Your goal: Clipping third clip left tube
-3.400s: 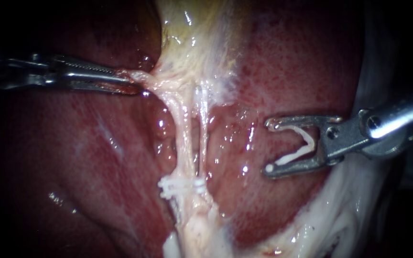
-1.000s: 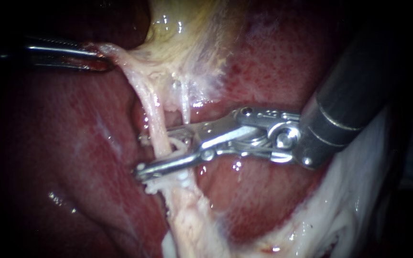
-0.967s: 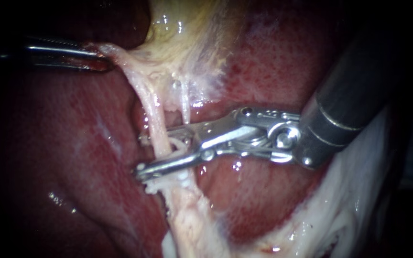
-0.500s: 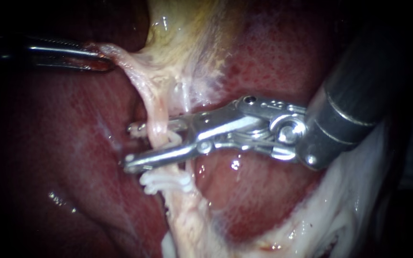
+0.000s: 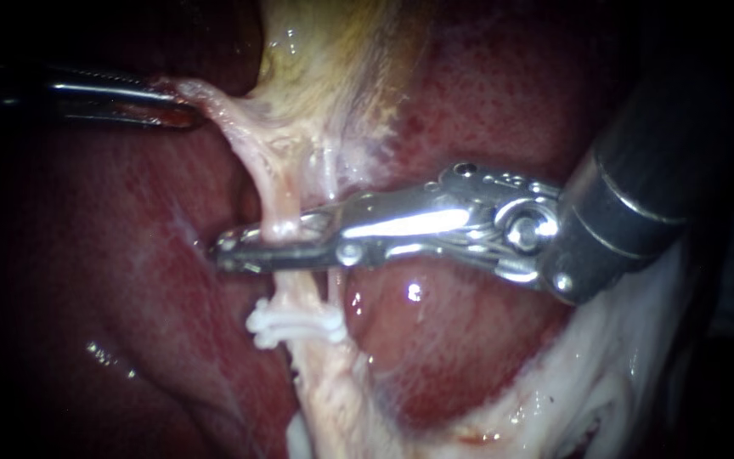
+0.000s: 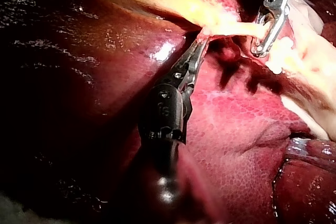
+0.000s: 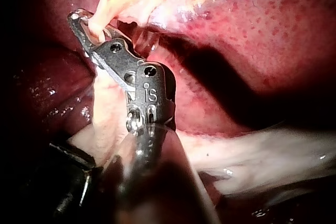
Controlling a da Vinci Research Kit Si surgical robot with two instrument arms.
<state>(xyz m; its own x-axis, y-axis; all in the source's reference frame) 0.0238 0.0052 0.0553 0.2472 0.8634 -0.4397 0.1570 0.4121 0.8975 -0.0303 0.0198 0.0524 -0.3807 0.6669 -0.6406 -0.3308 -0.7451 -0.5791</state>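
My right instrument (image 5: pixel 229 252) clasps the left tube (image 5: pixel 269 180) just beyond the clips (image 5: pixel 295 322); my left instrument (image 5: pixel 182 106) holds tissue (image 5: pixel 218 100) far left.

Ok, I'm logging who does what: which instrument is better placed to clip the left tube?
Right. The right instrument has its jaws shut on the left tube, above the clips; the left instrument holds tissue taut.

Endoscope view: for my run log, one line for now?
right instrument: jaws shut on pale left tube | left instrument: gripping pale tissue
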